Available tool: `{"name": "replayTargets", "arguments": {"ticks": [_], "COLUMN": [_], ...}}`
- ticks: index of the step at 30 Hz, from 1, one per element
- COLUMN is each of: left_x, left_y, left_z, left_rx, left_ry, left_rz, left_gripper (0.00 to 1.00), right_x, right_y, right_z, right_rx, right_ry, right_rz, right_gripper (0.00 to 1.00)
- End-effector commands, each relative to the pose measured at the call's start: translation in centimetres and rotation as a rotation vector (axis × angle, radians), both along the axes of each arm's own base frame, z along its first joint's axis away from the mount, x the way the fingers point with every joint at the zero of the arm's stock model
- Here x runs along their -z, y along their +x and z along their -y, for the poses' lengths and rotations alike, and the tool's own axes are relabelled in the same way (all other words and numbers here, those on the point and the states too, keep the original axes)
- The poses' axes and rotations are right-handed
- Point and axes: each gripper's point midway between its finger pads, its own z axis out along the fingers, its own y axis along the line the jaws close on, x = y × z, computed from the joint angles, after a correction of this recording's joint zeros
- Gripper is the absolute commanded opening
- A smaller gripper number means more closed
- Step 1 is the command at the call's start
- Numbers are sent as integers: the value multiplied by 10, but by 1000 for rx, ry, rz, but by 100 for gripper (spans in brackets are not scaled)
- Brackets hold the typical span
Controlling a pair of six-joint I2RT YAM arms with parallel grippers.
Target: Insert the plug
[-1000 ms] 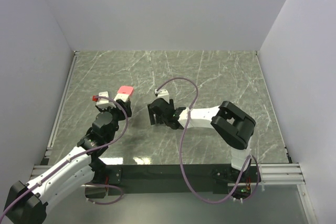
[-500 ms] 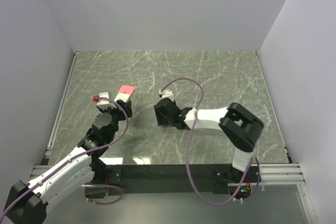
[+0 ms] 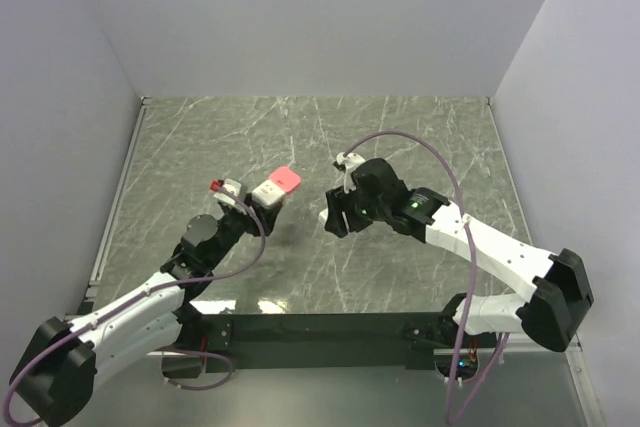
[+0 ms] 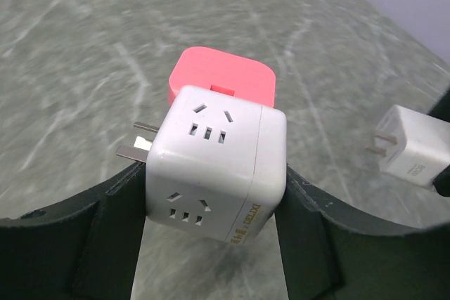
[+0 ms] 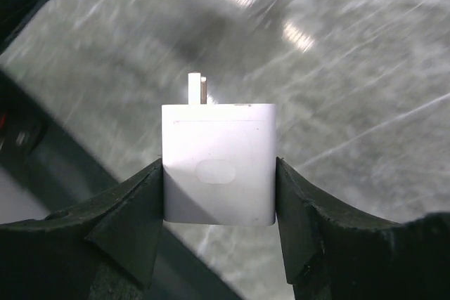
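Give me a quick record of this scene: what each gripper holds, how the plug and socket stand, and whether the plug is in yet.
left gripper: shut on the socket cube, white with a pink face
right gripper: shut on the plug, white
prongs: bare, pointing away from the right wrist camera
relation: plug and socket cube apart, prongs aimed toward the cube in the left wrist view
insertion: not yet done
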Motion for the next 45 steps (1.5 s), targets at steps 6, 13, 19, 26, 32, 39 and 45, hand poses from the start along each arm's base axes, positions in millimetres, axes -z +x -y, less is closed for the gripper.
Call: {"name": "replayTargets", "arguments": {"ticks": [6, 13, 19, 26, 32, 39, 45], "left_x": [-42, -24, -17, -19, -13, -12, -12], "left_y": [-41, -53, -61, -59, -74, -90, -88], "left_z": [84, 109, 129, 153, 167, 165, 161], "left_rx": [464, 609, 719, 778, 873, 903, 870], "left_ry": [161, 275, 358, 465, 511, 548, 567], "left_rz": [368, 437, 443, 469, 470, 491, 499], "left_gripper": [1, 1, 1, 1, 1, 1, 1], "right_x": [-52, -103, -117, -98, -84, -66, -53], "right_y": [-61, -89, -109, -121, -120, -116, -109], "right_z": [18, 32, 30, 22, 29, 34, 42], "right_rx": [-182, -197, -292, -300, -254, -200, -136], "right_ry": [87, 168, 198, 219, 167, 124, 89], "right_rz": [-169, -239, -414, -575, -601, -659, -697], "right_gripper": [2, 0, 0, 0, 0, 0, 0]}}
